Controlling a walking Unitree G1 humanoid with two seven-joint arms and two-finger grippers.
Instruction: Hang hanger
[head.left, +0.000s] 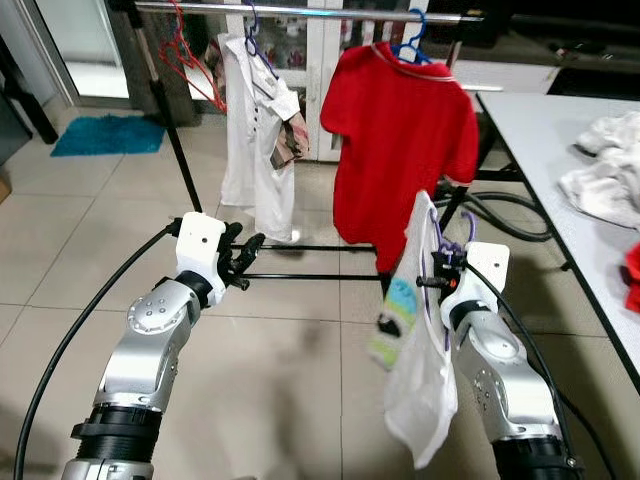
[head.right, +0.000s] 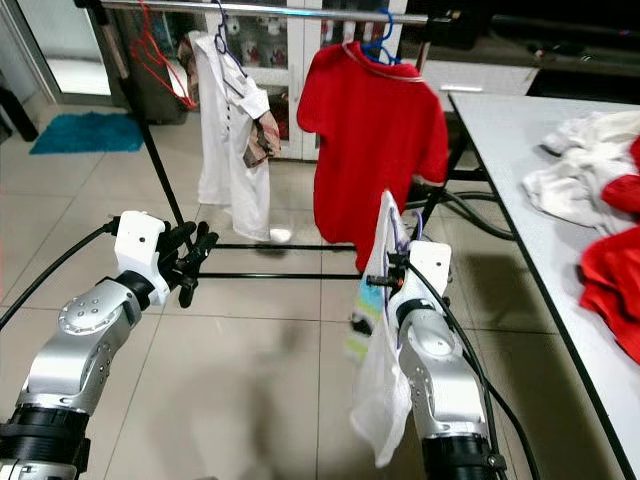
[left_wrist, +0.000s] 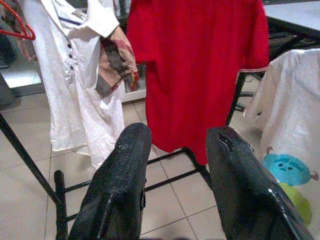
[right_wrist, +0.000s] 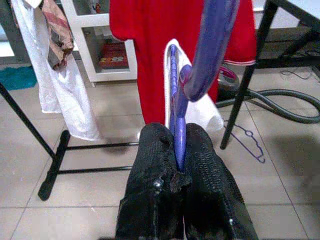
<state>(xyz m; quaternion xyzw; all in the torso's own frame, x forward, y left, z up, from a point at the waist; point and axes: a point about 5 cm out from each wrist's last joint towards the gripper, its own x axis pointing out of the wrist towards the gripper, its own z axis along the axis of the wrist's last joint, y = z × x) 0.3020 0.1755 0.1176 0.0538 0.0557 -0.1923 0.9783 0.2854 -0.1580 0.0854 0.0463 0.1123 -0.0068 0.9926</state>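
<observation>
Right wrist view: purple hanger (right_wrist: 176, 125) clamped between right claw (right_wrist: 181, 150) fingers.

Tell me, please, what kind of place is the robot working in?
Probably a laundry or drying area in a home: a clothes rack holds a red shirt and a white shirt, more clothes lie on a table, and the floor is tiled.

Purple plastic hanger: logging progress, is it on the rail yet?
No. The right pincer holds the purple plastic hanger below the metal rail.
</observation>
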